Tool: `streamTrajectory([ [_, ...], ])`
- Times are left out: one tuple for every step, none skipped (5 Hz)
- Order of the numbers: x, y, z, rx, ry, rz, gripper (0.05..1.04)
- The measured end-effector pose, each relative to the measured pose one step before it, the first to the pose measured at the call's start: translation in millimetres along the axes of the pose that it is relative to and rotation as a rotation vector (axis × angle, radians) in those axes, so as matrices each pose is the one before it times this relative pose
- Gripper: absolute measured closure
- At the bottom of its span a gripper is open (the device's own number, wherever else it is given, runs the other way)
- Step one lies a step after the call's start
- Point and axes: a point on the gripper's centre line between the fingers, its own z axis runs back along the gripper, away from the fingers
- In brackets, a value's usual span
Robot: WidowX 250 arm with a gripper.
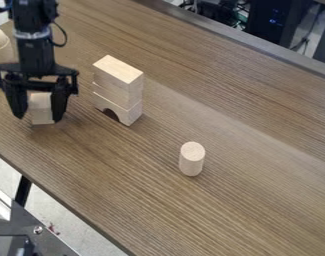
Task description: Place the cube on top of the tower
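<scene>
Camera view, wooden cube [42, 116] between jaws, arch-based wooden tower [125, 90]

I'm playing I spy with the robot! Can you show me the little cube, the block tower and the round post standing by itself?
Cube [41, 108]: camera view, on its front side.
Block tower [118, 82]: camera view, on its upper block's side.
Round post [191, 161]: camera view, on its curved side.

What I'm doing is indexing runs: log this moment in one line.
Black two-finger gripper: closed on pale wooden cube; pale wooden block tower: upright, cube not on top; pale wooden cylinder: upright
</scene>
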Motion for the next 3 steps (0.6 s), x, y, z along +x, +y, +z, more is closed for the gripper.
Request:
streamTrajectory([
  [-2.12, -2.32, 4.95, -0.0166, -0.0025, -0.0118, 0.536],
  [5.63, 0.2, 26.58, 0.0093, -0.0695, 0.0049, 0.536],
  [9.82, 3.13, 43.22, 0.0121, -0.1048, 0.019, 0.536],
])
